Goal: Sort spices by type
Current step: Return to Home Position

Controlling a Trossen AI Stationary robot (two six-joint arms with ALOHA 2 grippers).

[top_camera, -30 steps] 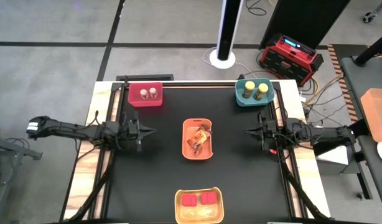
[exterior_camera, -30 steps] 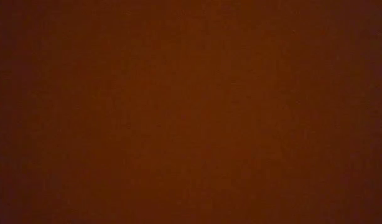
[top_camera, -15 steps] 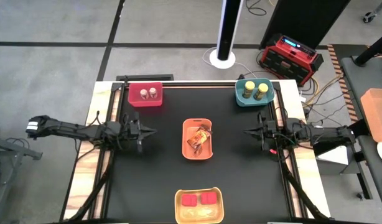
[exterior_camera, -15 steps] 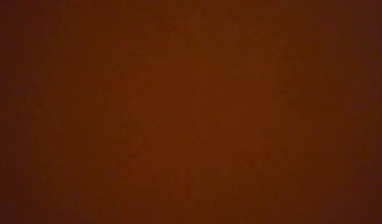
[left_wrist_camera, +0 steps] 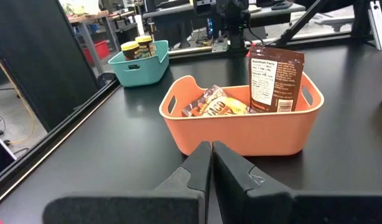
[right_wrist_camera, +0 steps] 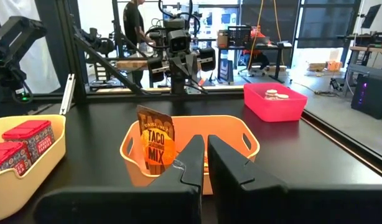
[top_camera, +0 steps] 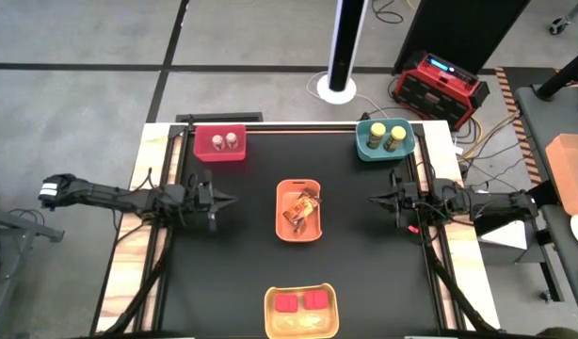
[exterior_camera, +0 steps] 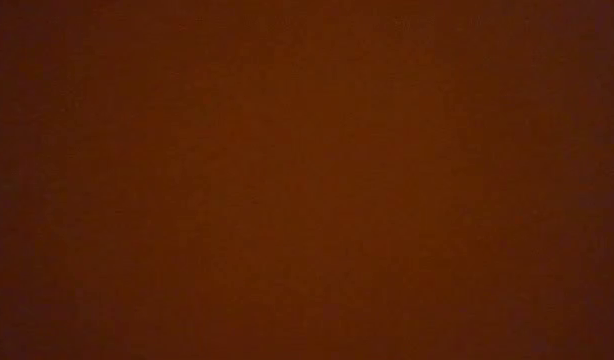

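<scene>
Over the bench (top_camera: 364,273), seen from above, the left hand (top_camera: 225,199) is hovering at the left side and the right hand (top_camera: 374,199) at the right, both pointing at the orange bin (top_camera: 300,234) in the middle, where the packets (top_camera: 303,207) are lying. Silver jars (top_camera: 224,141) are sitting in the red bin (top_camera: 202,151) at the far left, yellow jars (top_camera: 385,136) in the teal bin (top_camera: 364,151) at the far right, and red boxes (top_camera: 301,301) in the yellow bin (top_camera: 298,325) at the near edge. Low down, the camera is showing only dark reddish brown. Past the left wrist, that hand's fingers (left_wrist_camera: 200,165) are pressing together, holding nothing; one packet is standing upright in the orange bin and another is lying flat. Past the right wrist, that hand's fingers (right_wrist_camera: 192,158) are likewise meeting, empty, and a person (right_wrist_camera: 134,28) is standing in the room beyond.
</scene>
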